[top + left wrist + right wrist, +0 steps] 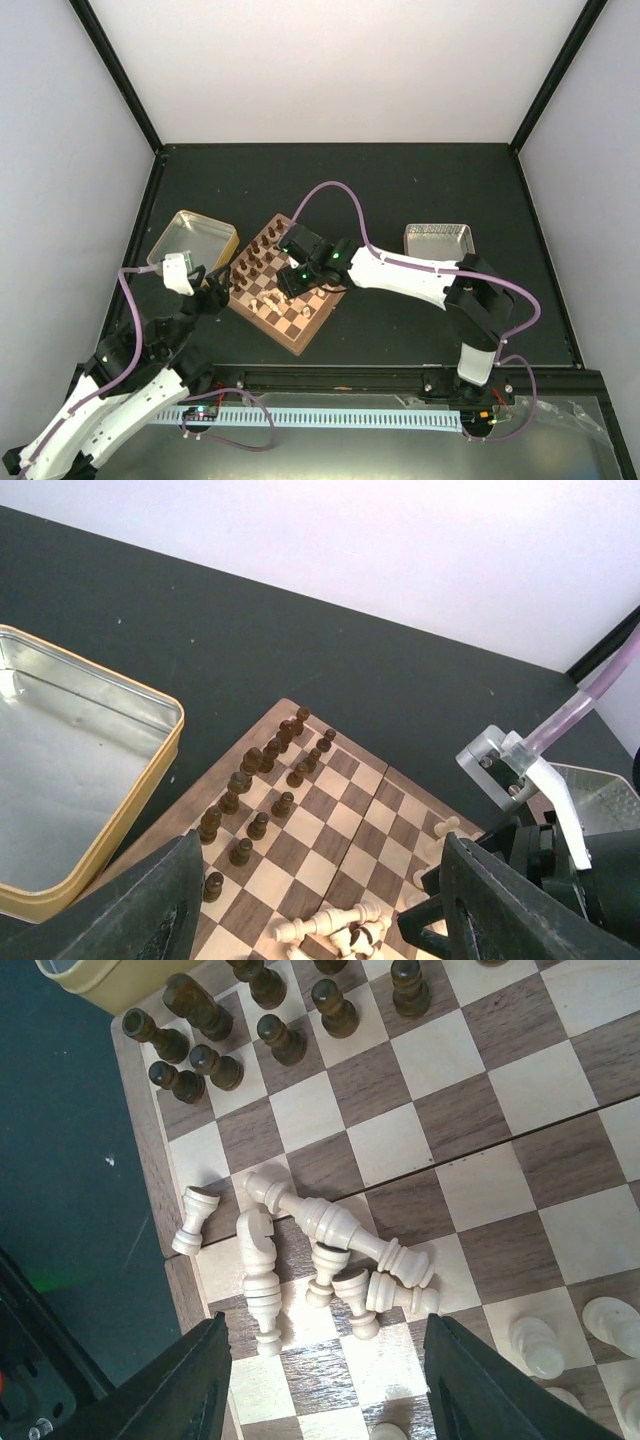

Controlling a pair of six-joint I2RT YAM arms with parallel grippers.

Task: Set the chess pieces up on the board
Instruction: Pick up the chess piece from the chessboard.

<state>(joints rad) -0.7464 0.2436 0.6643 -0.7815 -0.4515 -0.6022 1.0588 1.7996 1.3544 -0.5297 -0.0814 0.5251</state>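
Observation:
The board (300,318) lies tilted at the table's middle. Dark chess pieces (262,762) stand in two rows along its left side. Several pale pieces (330,1245) lie toppled in a heap near the board's near-left edge, and one pale rook (194,1220) lies on the rim. A few pale pieces (535,1345) stand farther right. My right gripper (325,1385) hovers open over the heap, holding nothing. My left gripper (320,925) is open too, at the board's near-left corner, with the heap (335,930) showing between its fingers.
A gold-tan tin (192,245) sits empty just left of the board, close to my left gripper (215,293). A silver tray (437,240) lies to the right behind the right arm. My right gripper (292,278) and its purple cable hang over the board.

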